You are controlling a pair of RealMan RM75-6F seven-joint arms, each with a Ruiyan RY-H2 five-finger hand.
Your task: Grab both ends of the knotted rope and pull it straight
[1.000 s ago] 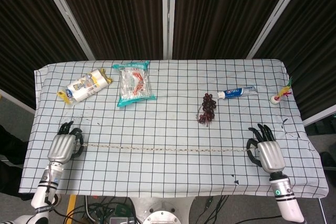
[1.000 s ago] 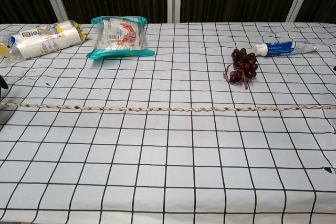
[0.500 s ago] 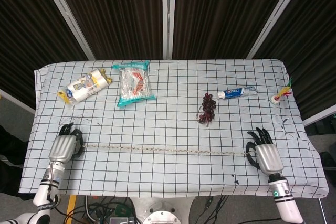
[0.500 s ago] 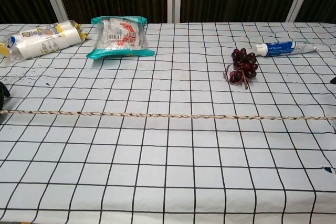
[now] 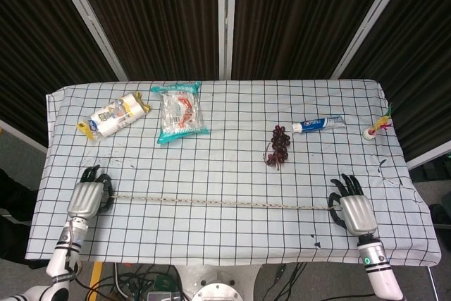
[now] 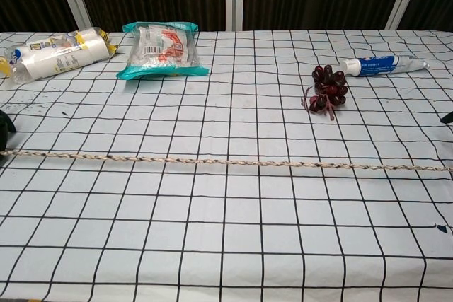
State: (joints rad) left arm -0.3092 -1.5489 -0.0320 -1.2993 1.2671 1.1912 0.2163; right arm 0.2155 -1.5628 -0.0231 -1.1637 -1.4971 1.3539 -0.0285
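Observation:
A thin braided rope [image 5: 218, 203] lies taut and straight across the checked tablecloth, running the full width of the chest view [image 6: 226, 162]. My left hand [image 5: 88, 198] holds its left end near the table's left front. At the right front my right hand [image 5: 352, 211] holds the other end. In the chest view only a dark sliver of each hand shows at the frame edges. No knot is visible along the rope.
At the back left lie a yellow-white packet [image 5: 114, 115] and a teal snack bag [image 5: 181, 111]. A bunch of dark grapes [image 5: 279, 146] and a toothpaste tube [image 5: 318, 125] sit right of centre. A small colourful toy [image 5: 378, 129] stands at the right edge.
Both hands have lowered toward the table top, carrying the taut rope with them; its right end has dropped slightly lower than its left.

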